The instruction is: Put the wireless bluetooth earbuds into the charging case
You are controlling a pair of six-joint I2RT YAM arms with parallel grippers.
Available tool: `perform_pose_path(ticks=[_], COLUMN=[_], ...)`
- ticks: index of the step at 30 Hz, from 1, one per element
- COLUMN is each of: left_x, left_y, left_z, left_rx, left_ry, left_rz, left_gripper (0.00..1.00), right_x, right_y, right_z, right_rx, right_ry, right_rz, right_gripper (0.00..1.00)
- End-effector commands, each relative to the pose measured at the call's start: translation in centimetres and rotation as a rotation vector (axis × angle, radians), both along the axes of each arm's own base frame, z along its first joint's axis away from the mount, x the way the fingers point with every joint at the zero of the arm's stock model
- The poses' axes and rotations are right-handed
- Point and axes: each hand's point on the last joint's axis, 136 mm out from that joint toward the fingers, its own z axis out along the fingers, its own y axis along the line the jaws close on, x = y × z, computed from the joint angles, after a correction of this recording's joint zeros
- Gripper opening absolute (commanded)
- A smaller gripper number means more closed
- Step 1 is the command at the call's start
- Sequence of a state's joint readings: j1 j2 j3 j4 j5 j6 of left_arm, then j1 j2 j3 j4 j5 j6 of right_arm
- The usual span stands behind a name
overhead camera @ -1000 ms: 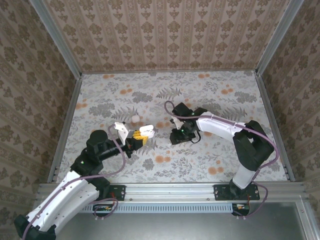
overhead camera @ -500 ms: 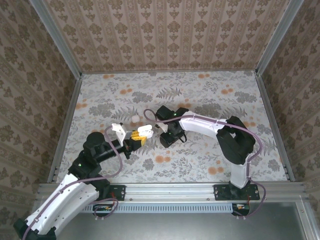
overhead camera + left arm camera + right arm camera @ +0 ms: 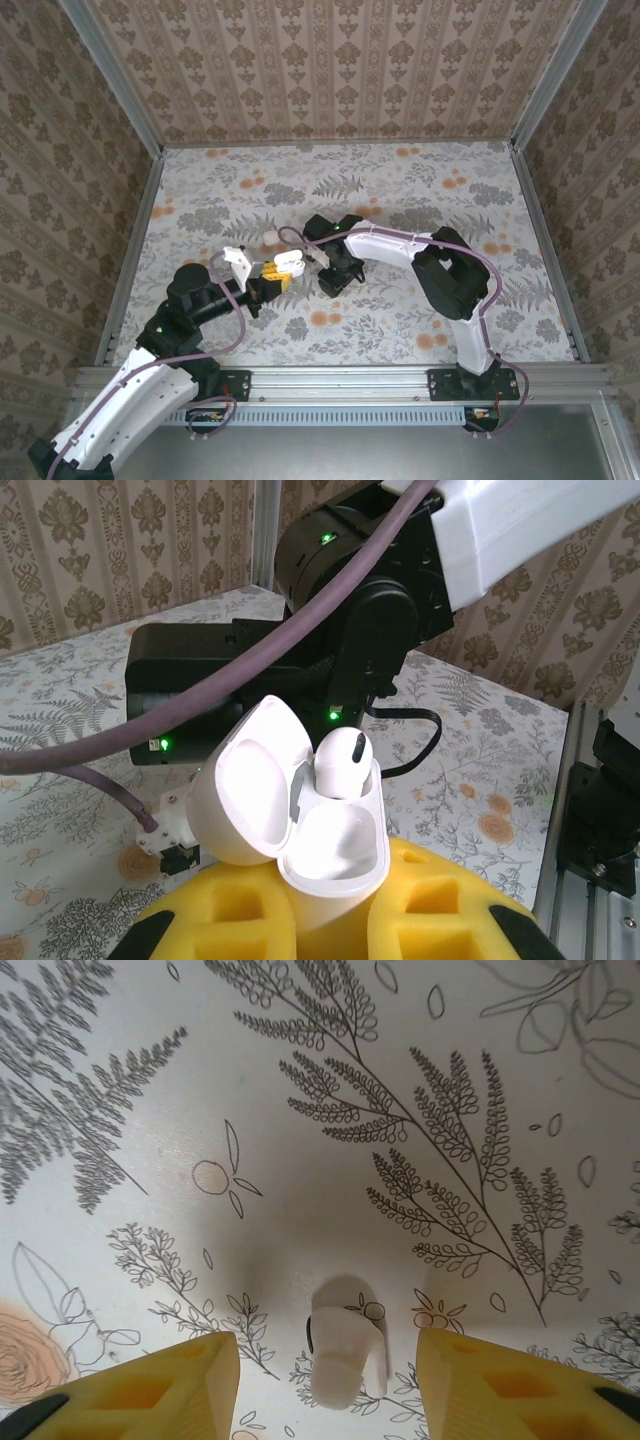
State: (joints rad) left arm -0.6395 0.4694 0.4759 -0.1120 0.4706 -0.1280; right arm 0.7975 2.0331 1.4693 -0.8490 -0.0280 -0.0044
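The wireless bluetooth earbuds sit in two places: one earbud [image 3: 340,763] stands in the farther socket of the open charging case [image 3: 335,860], while the second earbud [image 3: 342,1355] lies on its side on the fern-patterned table [image 3: 300,1110]. Our left gripper [image 3: 335,920] is clamped on the case's base, with the lid [image 3: 240,780] hinged back. Our right gripper [image 3: 328,1400] is spread, with a yellow foam finger [image 3: 150,1390] on either side of the loose bud and neither touching it. We judge the pick to be the risk. The bud is small, white, glossy and rounded, with a dark vent on its flank. An off-centre squeeze could make it squirt free or twist, leaving its stem misaligned with the empty socket. A hard push there might also tilt the case in our left grip.
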Motion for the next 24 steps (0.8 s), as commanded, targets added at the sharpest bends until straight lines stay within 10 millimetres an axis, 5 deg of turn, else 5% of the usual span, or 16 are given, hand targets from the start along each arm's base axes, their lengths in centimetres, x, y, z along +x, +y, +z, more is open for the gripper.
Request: perform_pose_path(ticks=[1, 15, 24], left_x=[0.2, 0.5, 0.6], left_y=[0.2, 0.2, 0.1], left_z=[0.4, 0.1, 0.4], left_rx=[-0.005, -0.003, -0.013], left_ry=[-0.009, 0.001, 0.003], left_rz=[0.013, 0.014, 0.012], left_gripper=[0.0, 0.0, 0.0], right_x=[-0.2, -0.5, -0.1], right_y=[-0.5, -0.8, -1.1], right_z=[-0.2, -1.1, 0.6], right_rx=[-0.055, -0.101, -0.043], right_ry=[0.009, 0.026, -0.025], right_rz=[0.036, 0.057, 0.003], right_gripper=[0.5, 0.32, 0.24])
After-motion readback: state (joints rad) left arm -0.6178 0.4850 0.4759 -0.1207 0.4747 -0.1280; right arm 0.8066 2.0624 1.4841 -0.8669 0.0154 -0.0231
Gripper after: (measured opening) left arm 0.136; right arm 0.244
